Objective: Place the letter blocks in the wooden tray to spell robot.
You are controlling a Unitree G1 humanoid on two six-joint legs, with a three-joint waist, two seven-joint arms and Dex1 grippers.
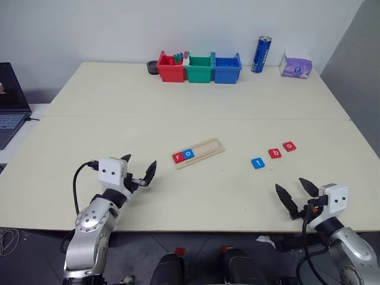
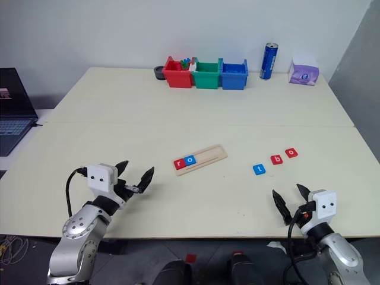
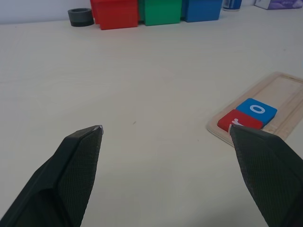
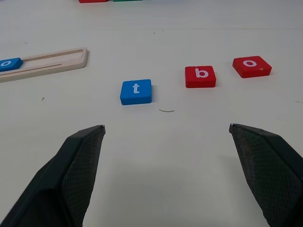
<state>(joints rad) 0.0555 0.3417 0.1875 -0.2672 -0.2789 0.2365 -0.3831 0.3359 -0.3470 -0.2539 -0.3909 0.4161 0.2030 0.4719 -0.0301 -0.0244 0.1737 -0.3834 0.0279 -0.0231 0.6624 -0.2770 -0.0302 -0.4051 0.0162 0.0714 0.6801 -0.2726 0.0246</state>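
Surface: you are looking over a pale cream surface (image 1: 119, 136), smooth and matte, with a seam running across it; a plain light wall stands behind.
Wooden tray: the wooden tray (image 1: 208, 149) is a narrow light-wood strip with rounded corners and a shallow groove, lying at a slant near the middle.
Letter blocks in tray: a red "r" block (image 1: 178, 157) and a blue "o" block (image 1: 188, 154) sit side by side at the tray's left end.
Loose blocks: to your right of the tray, well apart from it, a blue "t" block (image 1: 257, 162), a red "b" block (image 1: 275, 153) and a red "o" block (image 1: 289, 146) lie flat in a slanted row.
Far edge: red bin (image 1: 171, 68), green bin (image 1: 199, 69) and blue bin (image 1: 227, 68) of glossy plastic stand together, with a blue can (image 1: 260, 54) and a purple tissue pack (image 1: 296, 65) to their right.
Laptop: a laptop (image 1: 10, 101) sits at your far left.
Left claw: your left claw (image 1: 138, 172) has its fingers spread wide and holds nothing.
Right claw: your right claw (image 1: 295, 193) is likewise gaping and empty, near the front edge.
Obstructions: bare surface lies between each claw and the blocks.
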